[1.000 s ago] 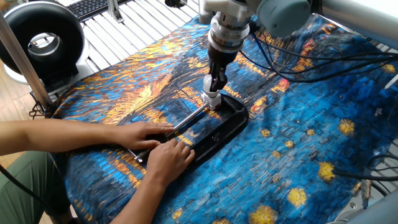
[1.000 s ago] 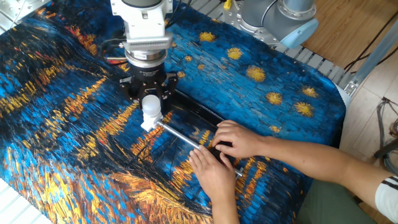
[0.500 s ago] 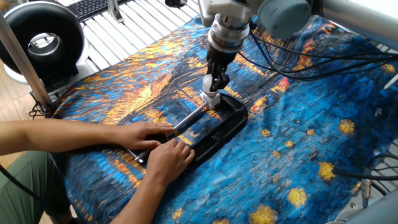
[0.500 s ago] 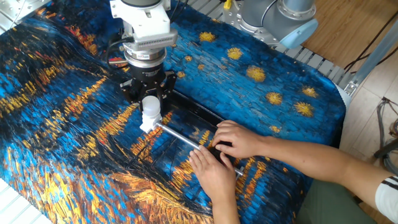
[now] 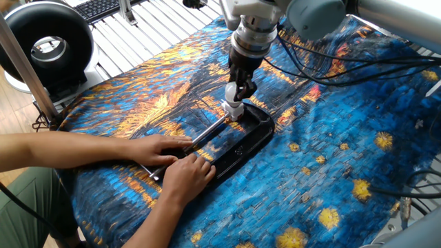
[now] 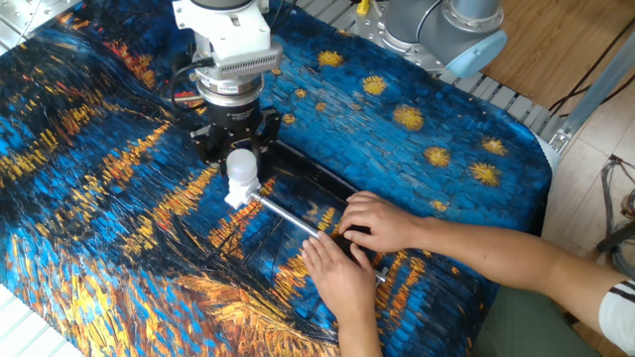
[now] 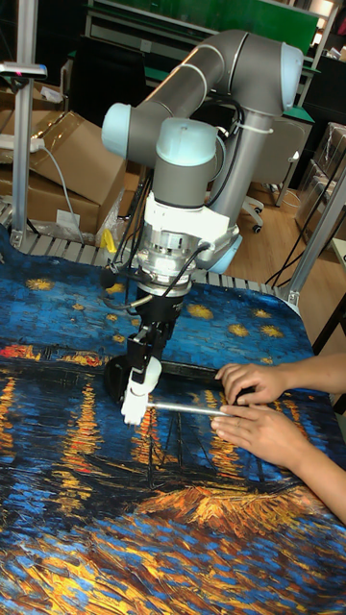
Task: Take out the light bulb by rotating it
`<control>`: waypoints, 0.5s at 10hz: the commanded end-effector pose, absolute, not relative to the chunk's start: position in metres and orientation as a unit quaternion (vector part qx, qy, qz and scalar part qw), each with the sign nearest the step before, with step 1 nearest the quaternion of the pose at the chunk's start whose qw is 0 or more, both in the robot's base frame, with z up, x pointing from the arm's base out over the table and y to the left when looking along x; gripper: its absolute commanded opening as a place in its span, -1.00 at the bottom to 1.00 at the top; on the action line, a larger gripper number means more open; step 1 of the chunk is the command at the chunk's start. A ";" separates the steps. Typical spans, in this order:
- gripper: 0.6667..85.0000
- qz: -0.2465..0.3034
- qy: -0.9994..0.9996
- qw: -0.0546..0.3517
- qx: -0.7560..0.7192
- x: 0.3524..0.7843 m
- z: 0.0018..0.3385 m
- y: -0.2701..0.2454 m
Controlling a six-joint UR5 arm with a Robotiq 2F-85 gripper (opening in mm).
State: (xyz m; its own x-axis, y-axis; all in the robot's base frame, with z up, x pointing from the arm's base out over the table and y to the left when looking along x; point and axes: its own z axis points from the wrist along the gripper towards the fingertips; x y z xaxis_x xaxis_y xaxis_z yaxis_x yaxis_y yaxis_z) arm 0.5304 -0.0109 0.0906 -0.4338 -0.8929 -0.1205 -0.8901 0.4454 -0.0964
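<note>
1. Person's hands (image 5: 169, 162) pin the black clamp (image 5: 234, 148) on the table; if they ease off, the base could twist.
2. End effector (image 5: 236, 98) is clamped on the light bulb (image 6: 241, 172), upright in its socket; a tilted pull may jam the threads.

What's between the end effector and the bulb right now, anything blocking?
Nothing visible. The end effector comes straight down onto the light bulb, its fingers at the bulb's sides. The person's hands press the clamp's far end, well away along the metal rod.
</note>
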 end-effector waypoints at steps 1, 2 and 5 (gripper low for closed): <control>0.50 -0.001 0.858 0.069 -0.509 0.527 0.092 -0.013; 0.56 -0.004 0.863 0.056 -0.501 0.522 0.092 -0.018; 0.59 0.040 0.943 0.006 -0.329 0.492 0.099 -0.018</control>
State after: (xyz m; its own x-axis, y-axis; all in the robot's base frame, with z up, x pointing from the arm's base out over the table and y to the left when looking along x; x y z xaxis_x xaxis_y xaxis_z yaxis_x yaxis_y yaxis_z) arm 0.5116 -0.0183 0.0923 -0.5934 -0.8007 -0.0821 -0.8024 0.5965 -0.0176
